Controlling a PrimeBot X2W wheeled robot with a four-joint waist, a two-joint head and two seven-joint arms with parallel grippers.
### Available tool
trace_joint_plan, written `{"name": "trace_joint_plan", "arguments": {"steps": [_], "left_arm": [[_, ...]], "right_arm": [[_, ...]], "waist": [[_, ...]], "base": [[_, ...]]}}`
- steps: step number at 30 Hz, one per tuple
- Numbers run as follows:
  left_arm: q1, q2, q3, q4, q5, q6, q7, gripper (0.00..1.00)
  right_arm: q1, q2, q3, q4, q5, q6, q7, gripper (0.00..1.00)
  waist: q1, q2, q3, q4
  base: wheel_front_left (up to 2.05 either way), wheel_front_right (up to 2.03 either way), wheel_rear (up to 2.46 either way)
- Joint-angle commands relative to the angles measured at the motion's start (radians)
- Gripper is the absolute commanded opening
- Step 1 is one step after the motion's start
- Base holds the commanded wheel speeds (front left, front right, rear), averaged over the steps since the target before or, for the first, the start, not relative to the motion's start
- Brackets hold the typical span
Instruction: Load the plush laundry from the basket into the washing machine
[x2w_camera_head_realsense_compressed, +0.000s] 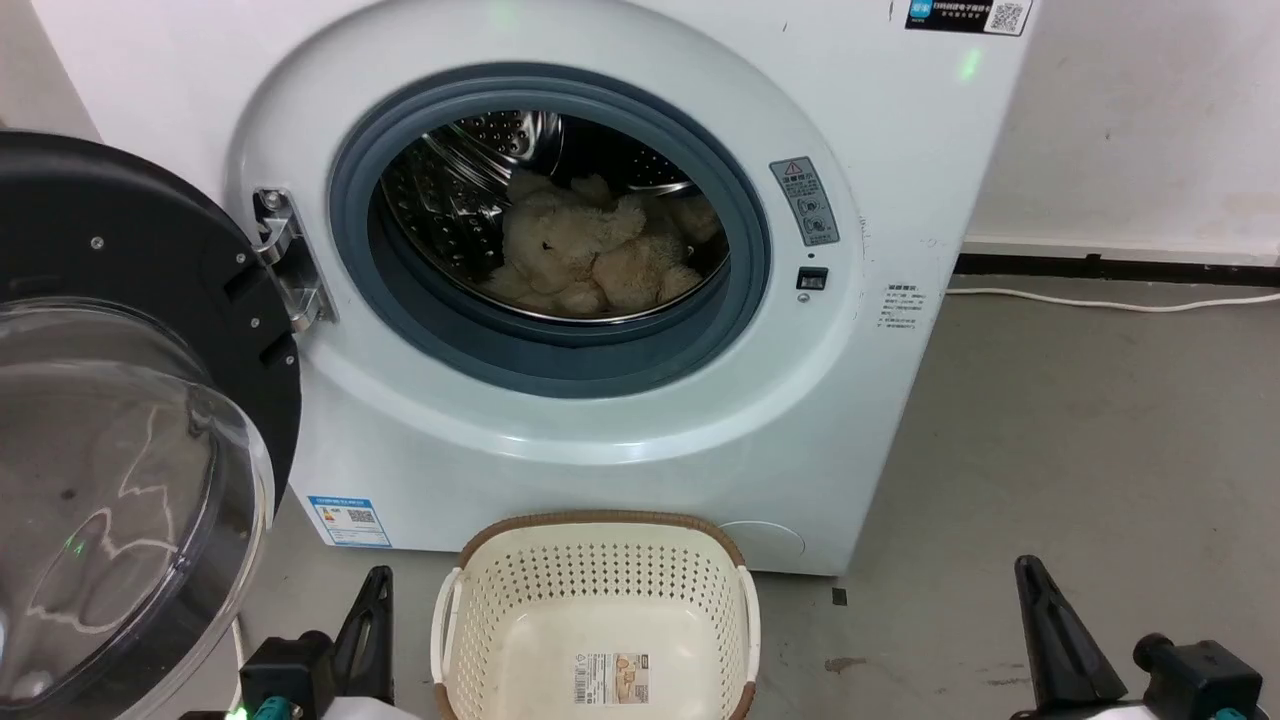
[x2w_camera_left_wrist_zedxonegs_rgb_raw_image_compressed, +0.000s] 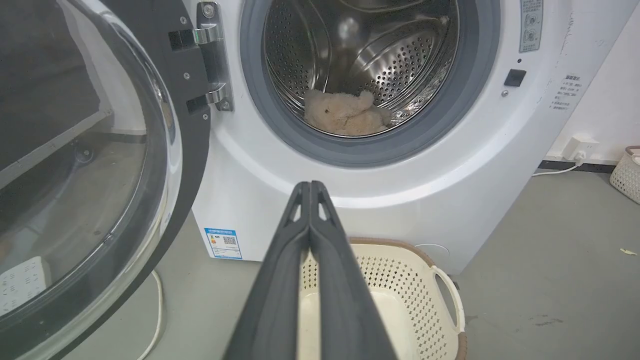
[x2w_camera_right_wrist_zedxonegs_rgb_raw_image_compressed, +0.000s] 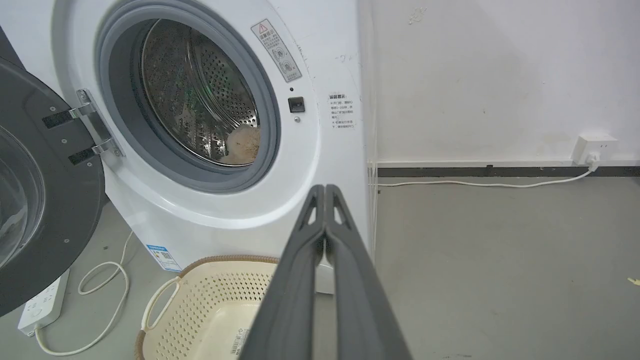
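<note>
the left claw (x2w_camera_left_wrist_zedxonegs_rgb_raw_image_compressed: 310, 189) and the right claw (x2w_camera_right_wrist_zedxonegs_rgb_raw_image_compressed: 325, 191) are both hanging low, each with its dark fingers pressed together on nothing. between them the cream basket (x2w_camera_head_realsense_compressed: 600, 585) is sitting on the grey floor (x2w_camera_head_realsense_compressed: 1080, 450), its label sticker (x2w_camera_head_realsense_compressed: 612, 678) showing on the bare bottom. just behind, the washing machine (x2w_camera_head_realsense_compressed: 900, 140) is standing with its round door (x2w_camera_head_realsense_compressed: 150, 230) swung open leftward, and the plush laundry (x2w_camera_head_realsense_compressed: 575, 255) is lying inside the steel drum (x2w_camera_head_realsense_compressed: 450, 200).

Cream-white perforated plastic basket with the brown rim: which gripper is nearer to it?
Left. The left gripper sits just beside the left handle of the cream-white perforated basket; the right gripper stands well off its right side.
</note>
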Motion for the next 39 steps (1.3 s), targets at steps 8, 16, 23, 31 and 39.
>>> {"name": "trace_joint_plan", "arguments": {"steps": [8, 16, 23, 31, 39], "left_arm": [[-0.019, -0.012, 0.011, -0.022, 0.027, -0.008, 0.021, 0.0], [-0.023, -0.02, 0.019, -0.034, 0.044, -0.012, 0.037, 0.0], [-0.027, -0.027, 0.026, -0.045, 0.059, -0.015, 0.051, 0.0], [-0.031, -0.036, 0.034, -0.058, 0.076, -0.019, 0.068, 0.0], [-0.035, -0.044, 0.042, -0.07, 0.093, -0.023, 0.084, 0.0]], "right_arm": [[-0.031, 0.0, 0.002, -0.007, -0.027, 0.0, 0.019, 0.0], [-0.041, 0.0, 0.003, -0.009, -0.044, 0.0, 0.035, 0.0], [-0.05, 0.0, 0.003, -0.01, -0.058, 0.0, 0.05, 0.0], [-0.06, 0.0, 0.004, -0.012, -0.075, 0.0, 0.066, 0.0], [-0.07, 0.0, 0.005, -0.014, -0.091, 0.0, 0.082, 0.0]], "waist": [[0.0, 0.0, 0.003, 0.0], [0.0, 0.0, 0.006, -0.001], [0.0, 0.0, 0.009, -0.001], [0.0, 0.0, 0.012, -0.002], [0.0, 0.0, 0.016, -0.002]], "base": [[0.0, 0.0, 0.0], [0.0, 0.0, 0.0], [0.0, 0.0, 0.0], [0.0, 0.0, 0.0], [0.0, 0.0, 0.0]]}}
